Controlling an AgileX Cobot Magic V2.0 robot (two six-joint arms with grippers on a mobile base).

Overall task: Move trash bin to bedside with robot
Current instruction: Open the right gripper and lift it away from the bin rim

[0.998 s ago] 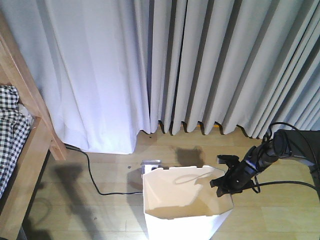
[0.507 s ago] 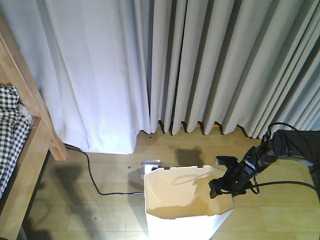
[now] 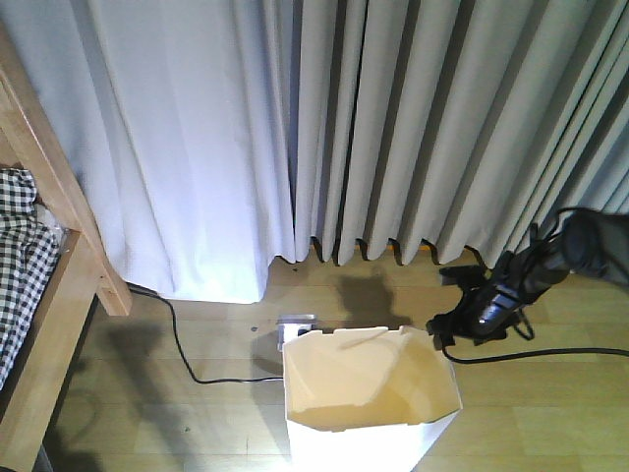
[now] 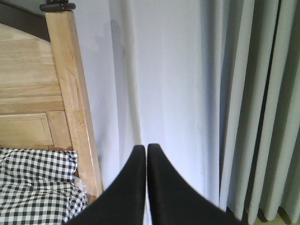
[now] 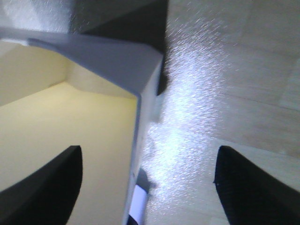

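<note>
The white trash bin (image 3: 369,398) stands on the wooden floor at the bottom middle, its cream inside showing. My right gripper (image 3: 447,332) hangs just above and to the right of the bin's right rim, apart from it. In the right wrist view this gripper (image 5: 149,157) is open, and the bin's wall (image 5: 140,140) runs between the two spread black fingers (image 5: 47,187). The bed's light wooden frame (image 3: 59,226) with its checkered cover (image 3: 20,256) is at the far left. My left gripper (image 4: 146,149) is shut and empty, facing the bed post (image 4: 70,93) and the curtain.
Grey and white curtains (image 3: 393,128) hang along the back wall. A black cable (image 3: 187,354) runs across the floor from the bed towards a small white-grey object (image 3: 295,324) behind the bin. The right arm's cable (image 3: 550,354) hangs above the floor at the right.
My right gripper has left the bin's right rim and moved up and to the right, away from it. The bin has stayed where it was.
</note>
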